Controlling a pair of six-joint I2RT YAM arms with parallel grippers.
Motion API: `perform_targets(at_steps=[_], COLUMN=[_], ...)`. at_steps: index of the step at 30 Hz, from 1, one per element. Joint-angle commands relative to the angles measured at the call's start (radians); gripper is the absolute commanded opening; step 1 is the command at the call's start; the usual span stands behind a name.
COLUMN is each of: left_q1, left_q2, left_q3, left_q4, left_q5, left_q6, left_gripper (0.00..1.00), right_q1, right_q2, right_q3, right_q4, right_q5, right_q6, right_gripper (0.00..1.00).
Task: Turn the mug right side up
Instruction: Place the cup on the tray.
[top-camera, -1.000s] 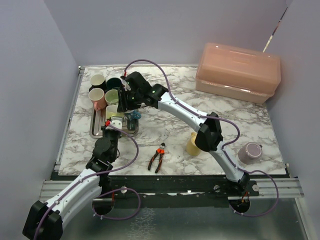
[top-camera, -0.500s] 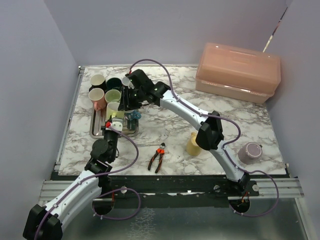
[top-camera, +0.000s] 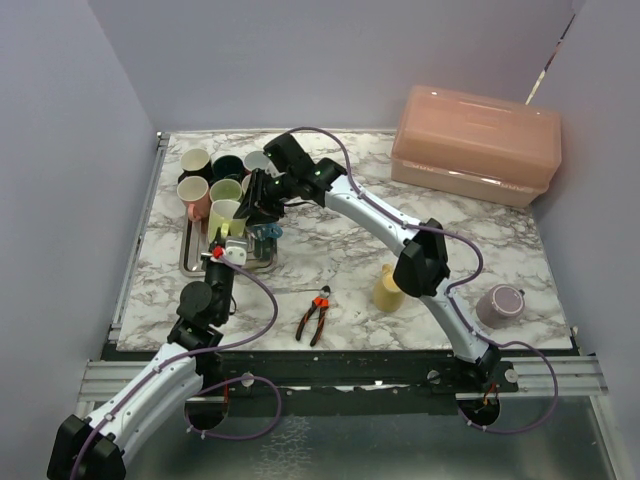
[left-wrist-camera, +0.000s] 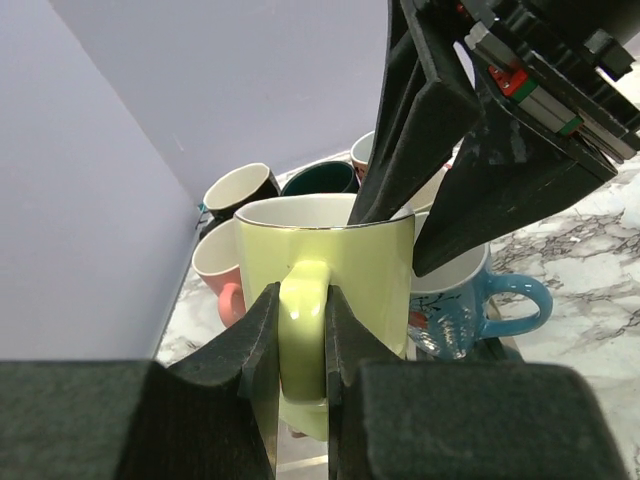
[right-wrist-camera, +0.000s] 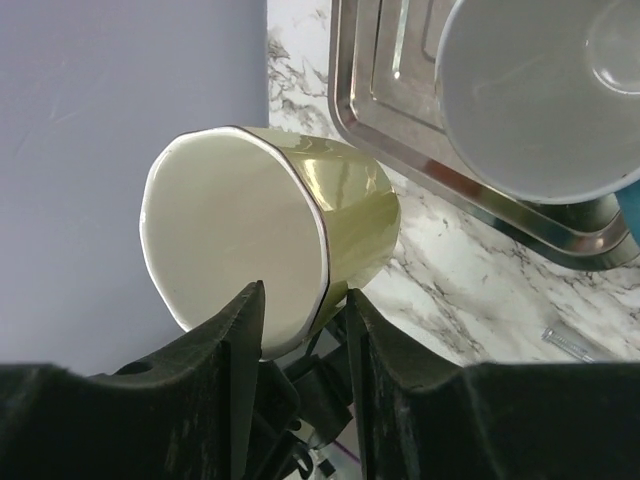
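A yellow-green mug (top-camera: 224, 213) stands upright, mouth up, over the metal tray (top-camera: 190, 262). My left gripper (top-camera: 226, 243) is shut on its handle, as the left wrist view shows (left-wrist-camera: 302, 330). The mug (left-wrist-camera: 340, 250) fills the middle of that view. My right gripper (top-camera: 246, 207) reaches in from the right. It is open and straddles the mug's rim, one finger inside the mouth and one outside the wall (left-wrist-camera: 395, 240). In the right wrist view the mug (right-wrist-camera: 240, 240) lies between the spread fingers of my right gripper (right-wrist-camera: 305, 300).
Pink (top-camera: 195, 192), cream (top-camera: 195, 160) and dark green (top-camera: 228, 167) mugs stand behind the yellow-green mug, a blue mug (top-camera: 266, 236) at its right. Pliers (top-camera: 314, 315), a yellow cup (top-camera: 385, 288), a mauve mug (top-camera: 500, 305) and a pink box (top-camera: 475, 145) lie to the right.
My right wrist has moved back and to the right while its fingers stay at the mug's rim. My left gripper keeps hold of the handle, shifted slightly.
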Motion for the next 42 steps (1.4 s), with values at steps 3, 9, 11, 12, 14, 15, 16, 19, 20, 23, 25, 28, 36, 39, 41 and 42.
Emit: perform_targets(at_steps=[3, 9, 11, 12, 14, 15, 16, 19, 20, 23, 25, 28, 36, 39, 41, 42], left_q1=[-0.003, -0.003, -0.003, -0.003, -0.003, -0.003, -0.003, -0.003, -0.003, -0.003, -0.003, -0.003, -0.004, -0.003, -0.003, -0.003], left_q2=[-0.029, -0.019, -0.017, -0.015, -0.017, -0.017, -0.017, -0.033, -0.04, -0.073, -0.095, -0.12, -0.14, -0.131, -0.126, -0.125], left_q3=[0.036, 0.045, 0.047, 0.046, 0.045, 0.045, 0.046, 0.052, 0.054, 0.053, 0.054, 0.057, 0.061, 0.064, 0.065, 0.067], left_q4=[0.104, 0.104, 0.104, 0.104, 0.103, 0.101, 0.094, 0.058, 0.039, -0.024, -0.066, -0.136, -0.243, -0.267, -0.291, -0.303], left_q5=[0.123, 0.146, 0.154, 0.157, 0.159, 0.158, 0.157, 0.143, 0.134, 0.099, 0.083, 0.084, 0.13, 0.145, 0.158, 0.162], left_q6=[0.09, 0.152, 0.153, 0.15, 0.138, 0.134, 0.13, 0.117, 0.107, 0.062, 0.034, 0.008, 0.006, 0.01, 0.016, 0.015], left_gripper=[0.0, 0.0, 0.0, 0.0, 0.0, 0.0, 0.0, 0.0, 0.0, 0.0, 0.01, 0.09, 0.19, 0.24, 0.26, 0.27], right_q1=[0.013, 0.012, 0.013, 0.012, 0.012, 0.012, 0.012, 0.013, 0.013, 0.013, 0.013, 0.011, 0.01, 0.01, 0.01, 0.009], right_q2=[0.047, 0.068, 0.069, 0.067, 0.065, 0.061, 0.059, 0.047, 0.041, 0.018, 0.003, -0.012, -0.026, -0.026, -0.024, -0.023], right_q3=[-0.001, 0.001, 0.006, 0.006, 0.006, 0.006, 0.006, 0.006, 0.005, 0.001, -0.001, 0.003, 0.01, 0.01, 0.009, 0.005], right_q4=[-0.051, -0.039, -0.035, -0.03, -0.023, -0.02, -0.016, -0.004, 0.002, 0.028, 0.042, 0.05, 0.038, 0.049, 0.047, 0.048], right_q5=[-0.117, -0.161, -0.161, -0.161, -0.157, -0.156, -0.153, -0.144, -0.137, -0.11, -0.086, -0.047, 0.036, 0.042, 0.046, 0.044], right_q6=[0.081, 0.108, 0.109, 0.111, 0.113, 0.113, 0.114, 0.118, 0.121, 0.13, 0.147, 0.175, 0.219, 0.226, 0.229, 0.231], right_gripper=[0.4, 0.24, 0.14, 0.09, 0.01, 0.01, 0.01, 0.01, 0.01, 0.01, 0.01, 0.01, 0.01, 0.01, 0.01, 0.01])
